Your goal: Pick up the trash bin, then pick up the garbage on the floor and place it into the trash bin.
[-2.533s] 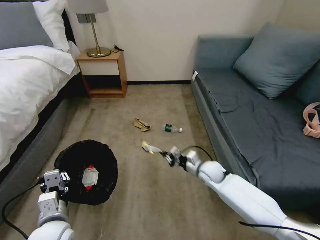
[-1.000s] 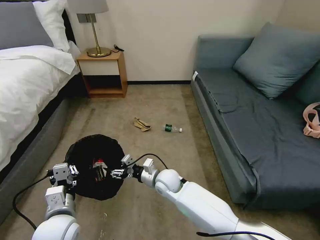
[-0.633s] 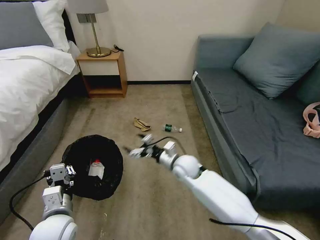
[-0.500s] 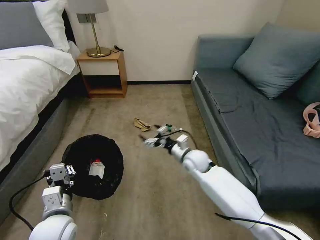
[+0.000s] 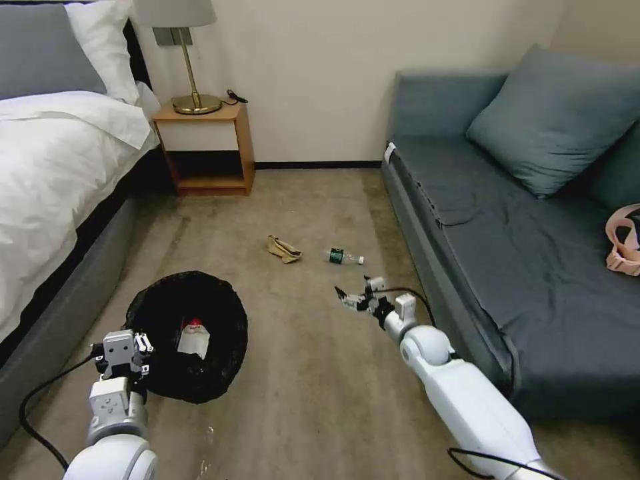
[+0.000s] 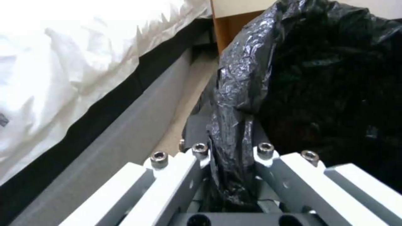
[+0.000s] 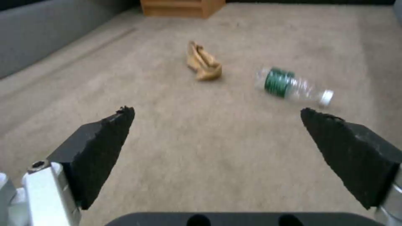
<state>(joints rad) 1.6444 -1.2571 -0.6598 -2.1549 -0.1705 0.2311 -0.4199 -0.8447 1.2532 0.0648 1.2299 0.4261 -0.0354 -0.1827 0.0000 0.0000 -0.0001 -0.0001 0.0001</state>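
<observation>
**Bottle next: line up before closing**

Left of the sofa (image 5: 507,267), the trash bin (image 5: 187,333) hangs from the left gripper (image 6: 229,157), clamped on its bag rim. The right gripper (image 5: 357,298), jaws spread and empty, hovers near the sofa's front. The tan paper (image 7: 203,62) and bottle (image 7: 293,86) lie just beyond; I'd straddle the bottle across its width, since it could roll.

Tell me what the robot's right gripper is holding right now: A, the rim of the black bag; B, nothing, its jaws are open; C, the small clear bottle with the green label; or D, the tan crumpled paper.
B: the right gripper has its jaws spread wide over bare carpet, with the small clear green-labelled bottle and the tan crumpled paper lying on the floor beyond it.
</observation>
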